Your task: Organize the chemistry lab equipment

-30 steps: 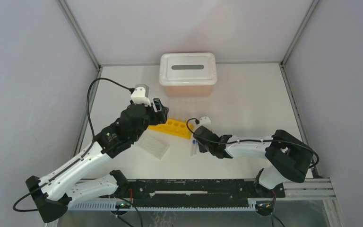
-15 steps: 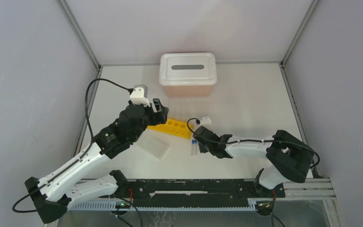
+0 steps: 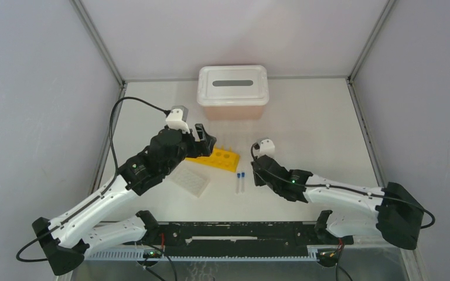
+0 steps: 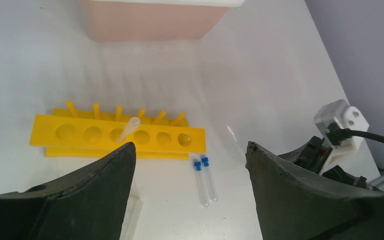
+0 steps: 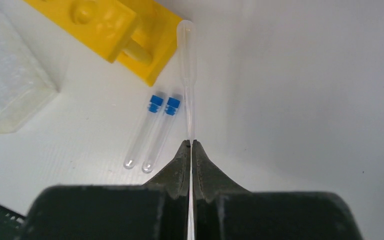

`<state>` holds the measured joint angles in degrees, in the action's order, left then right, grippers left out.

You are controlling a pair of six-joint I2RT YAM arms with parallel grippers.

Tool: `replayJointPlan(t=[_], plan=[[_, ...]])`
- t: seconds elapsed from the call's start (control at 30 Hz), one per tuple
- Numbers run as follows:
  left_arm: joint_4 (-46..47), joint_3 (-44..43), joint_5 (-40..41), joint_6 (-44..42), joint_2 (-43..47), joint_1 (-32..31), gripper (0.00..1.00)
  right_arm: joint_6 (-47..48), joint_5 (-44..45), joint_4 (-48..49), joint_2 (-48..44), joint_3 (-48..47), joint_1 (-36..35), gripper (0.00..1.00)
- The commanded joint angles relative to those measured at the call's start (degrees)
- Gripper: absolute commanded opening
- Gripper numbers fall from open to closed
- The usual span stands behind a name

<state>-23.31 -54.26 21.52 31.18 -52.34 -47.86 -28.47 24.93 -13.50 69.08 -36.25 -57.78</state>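
Note:
The yellow tube rack [image 3: 220,158] lies mid-table; in the left wrist view [image 4: 117,136] a clear pipette [image 4: 128,129] stands in one of its holes. Two blue-capped vials [image 3: 239,182] lie side by side in front of the rack's right end. The clear well plate [image 3: 190,180] sits left of them. My left gripper [image 3: 204,140] is open and empty above the rack [image 4: 190,147]. My right gripper [image 5: 190,144] is shut on a thin clear tube [image 5: 186,60], just right of the vials [image 5: 155,130]. In the top view the right gripper [image 3: 256,172] hovers beside the rack's right end.
The pink box with the white slotted lid [image 3: 232,93] stands at the back centre. Grey walls close in both sides. The right arm's wrist camera [image 4: 340,122] shows at the right of the left wrist view. A black rail [image 3: 240,231] runs along the near edge.
My right gripper has moved up, and its elbow has swung out and down to the right. My left gripper has shifted slightly right over the rack.

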Motion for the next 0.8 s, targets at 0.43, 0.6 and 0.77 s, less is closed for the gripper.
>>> replayJointPlan(t=[0.43, 0.6, 0.77], plan=[[4.6, -5.3, -32.5, 8.4, -7.2, 7.2, 0.85, 13.4, -3.8, 8.2, -16.5, 0.4, -7.2, 0.01], [7.4, -5.5, -40.6, 10.0, -10.9, 8.9, 0.84, 15.7, -5.3, 9.5, -16.1, -1.1, -8.4, 0.01], [8.6, -5.6, -44.1, 10.7, -13.1, 9.8, 0.83, 17.3, -6.1, 10.4, -16.1, -2.2, -9.2, 0.00]])
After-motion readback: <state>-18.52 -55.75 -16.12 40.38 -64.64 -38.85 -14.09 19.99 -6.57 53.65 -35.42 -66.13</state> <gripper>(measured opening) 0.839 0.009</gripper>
